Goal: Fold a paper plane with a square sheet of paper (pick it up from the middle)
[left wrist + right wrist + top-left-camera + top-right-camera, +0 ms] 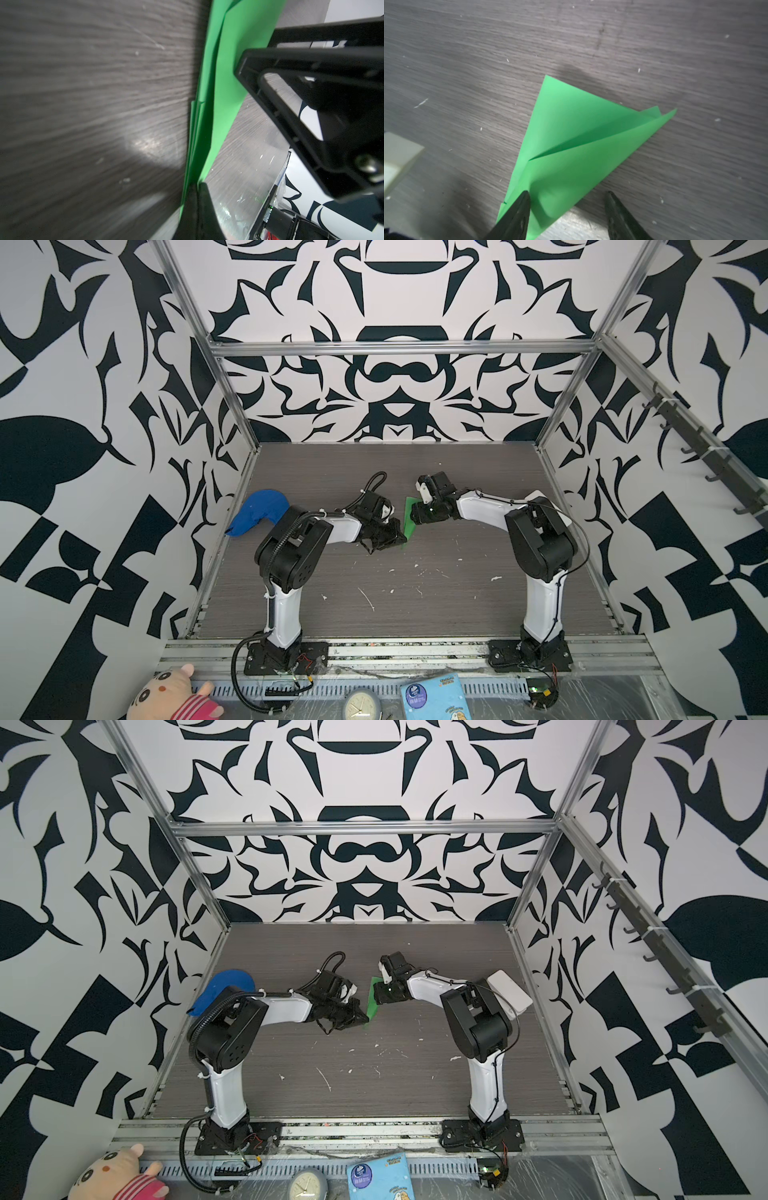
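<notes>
Jaws of the left gripper (pixel 195 188) clench the folded bright green paper plane (pixel 409 504), mid-frame in a top view on the dark wood-grain table (pixel 415 605). The right gripper (pixel 568 197) gapes over it. A blue cloth cap (pixel 259 512) lies well apart at left.

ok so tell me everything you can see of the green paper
The green paper is thin, bright and plain, folded into a pointed triangle of several layers with a long crease and loose flaps. It stands tilted on edge over the dark table, between the left gripper, shut on one end, and the open right gripper, which touches its side.
</notes>
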